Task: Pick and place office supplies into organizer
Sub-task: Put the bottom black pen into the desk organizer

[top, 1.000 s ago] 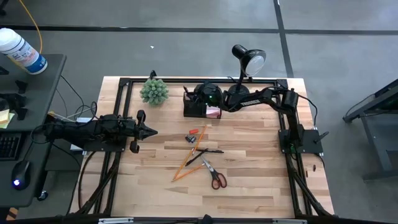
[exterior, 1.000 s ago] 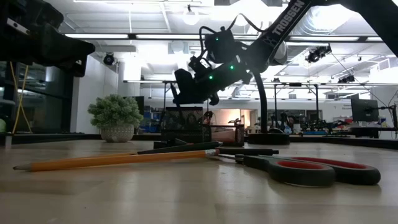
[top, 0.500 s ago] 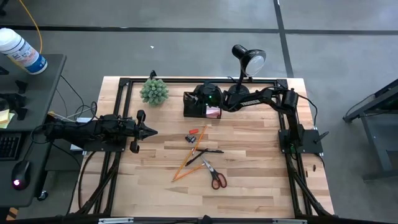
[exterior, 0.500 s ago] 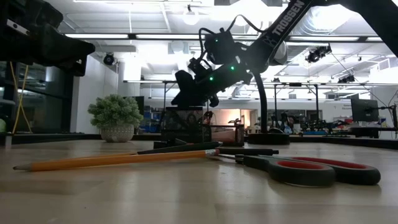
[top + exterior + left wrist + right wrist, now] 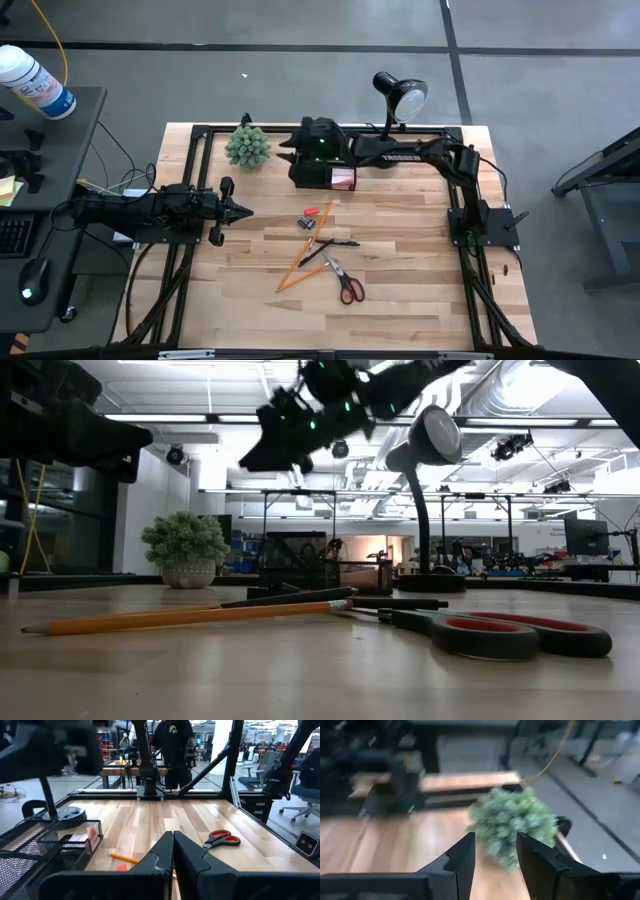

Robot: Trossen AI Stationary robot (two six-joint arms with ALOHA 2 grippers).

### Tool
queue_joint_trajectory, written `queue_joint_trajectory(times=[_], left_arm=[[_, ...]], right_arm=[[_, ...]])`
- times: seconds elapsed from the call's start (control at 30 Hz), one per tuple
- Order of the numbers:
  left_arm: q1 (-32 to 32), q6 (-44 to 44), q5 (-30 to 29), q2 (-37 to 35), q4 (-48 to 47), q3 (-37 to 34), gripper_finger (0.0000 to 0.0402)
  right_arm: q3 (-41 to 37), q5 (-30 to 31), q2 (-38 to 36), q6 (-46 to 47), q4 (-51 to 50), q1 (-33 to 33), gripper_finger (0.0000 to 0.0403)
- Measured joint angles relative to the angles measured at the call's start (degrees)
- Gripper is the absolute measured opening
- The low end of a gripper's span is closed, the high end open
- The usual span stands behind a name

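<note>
The black mesh organizer (image 5: 322,180) stands at the table's far middle with a pink sticky-note pad (image 5: 343,181) in its lower compartment. My right gripper (image 5: 291,155) hovers open above the organizer's left end, fingers pointing toward the green plant ball (image 5: 512,825), nothing between them. Red-handled scissors (image 5: 347,285), orange pencils (image 5: 298,270), a black pen (image 5: 335,244) and small orange and dark bits (image 5: 311,216) lie on the wood mid-table. My left gripper (image 5: 245,211) rests shut at the table's left.
A black desk lamp (image 5: 399,96) stands to the right of the organizer at the far edge. The plant ball (image 5: 248,147) sits at the far left, just beyond my right gripper's fingertips. A black frame rail (image 5: 320,128) borders the table. Bare wood lies near the front edge.
My right gripper has risen from just above the organizer and swung toward the table's left, tipping up from pointing down into the organizer to nearly level. The supplies on the table have not moved.
</note>
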Motion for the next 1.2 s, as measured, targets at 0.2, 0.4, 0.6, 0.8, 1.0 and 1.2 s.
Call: queue_joint_trajectory(times=[0.2,0.4,0.6,0.8,1.0,1.2], left_arm=[[-0.02,-3.48,8.61,0.0,1.58,-0.01,0.0001],[-0.02,-1.82,12.54,0.0,2.11,-0.01,0.0001],[-0.02,1.18,12.52,0.0,2.1,-0.01,0.0001],[-0.02,3.72,12.51,0.0,2.1,-0.01,0.0001],[-0.02,4.22,12.52,0.0,2.1,-0.01,0.0001],[-0.02,4.22,12.52,0.0,2.1,-0.01,0.0001]], right_arm=[[15.09,-1.38,-0.09,-1.6,-37.45,2.13,0.0137],[20.51,-8.81,-0.17,5.3,-60.26,4.98,0.0137],[18.76,-13.63,-0.15,5.87,-65.8,10.71,0.0137],[14.69,-12.55,-0.12,0.63,-62.67,17.32,0.0137],[8.76,-6.6,-0.06,-5.79,-53.53,21.41,0.0137],[3.46,-1.65,-0.06,-9.25,-52.75,22.67,0.0137]])
